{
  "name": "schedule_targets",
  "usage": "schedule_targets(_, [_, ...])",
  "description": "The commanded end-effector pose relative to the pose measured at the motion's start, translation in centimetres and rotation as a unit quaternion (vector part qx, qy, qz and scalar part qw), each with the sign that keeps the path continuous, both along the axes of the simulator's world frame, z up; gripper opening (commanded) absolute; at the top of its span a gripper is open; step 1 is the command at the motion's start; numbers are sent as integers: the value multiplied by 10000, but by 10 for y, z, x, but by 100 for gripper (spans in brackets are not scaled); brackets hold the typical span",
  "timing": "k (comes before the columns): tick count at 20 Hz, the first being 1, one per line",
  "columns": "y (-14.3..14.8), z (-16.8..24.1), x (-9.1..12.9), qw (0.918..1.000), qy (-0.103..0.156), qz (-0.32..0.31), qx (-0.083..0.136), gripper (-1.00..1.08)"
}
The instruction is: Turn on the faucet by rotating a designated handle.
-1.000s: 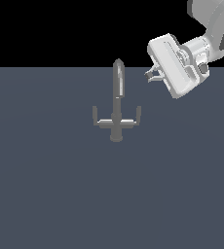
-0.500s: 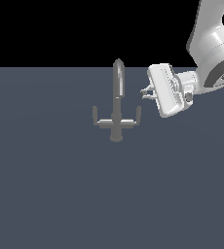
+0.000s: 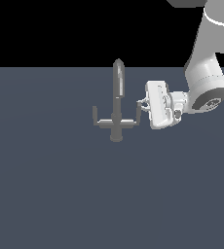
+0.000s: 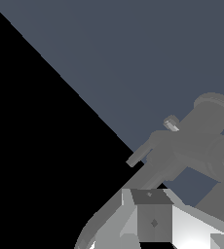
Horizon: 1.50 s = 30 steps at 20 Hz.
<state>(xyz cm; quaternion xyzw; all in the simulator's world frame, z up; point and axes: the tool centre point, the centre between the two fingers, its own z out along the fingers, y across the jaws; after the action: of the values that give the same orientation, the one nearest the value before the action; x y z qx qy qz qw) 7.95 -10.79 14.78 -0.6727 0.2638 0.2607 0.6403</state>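
The grey faucet stands in the middle of the exterior view, with a tall pointed spout, a round base and a crossbar with a short prong at each end. The handle is the prong on the exterior view's right. My gripper reaches in sideways from the exterior view's right, its fingertips right at that prong and level with it. The frames do not show how far apart the jaws are, or whether they touch the handle. In the wrist view the faucet fills the near field, close in front of a finger.
The faucet stands on a flat dark blue-grey surface that fills the lower part of the exterior view. The white arm comes down from the upper part of the exterior view's right.
The gripper has come down and moved toward the exterior view's left, from above and beside the spout to the handle's height. The faucet looks unmoved.
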Motion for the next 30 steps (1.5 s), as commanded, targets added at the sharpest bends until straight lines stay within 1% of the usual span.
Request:
schedule_targets(1, [2,-7,4,9999,46,-49,121,-100])
schedule_targets(6, [5,-15,8,9996,102,-99,243,-100])
schedule_targets(13, [5,-17,8,9995,111,-106,261,-100])
schedule_targets(30, [6,-5,-25,9995,112,-105,260,-100])
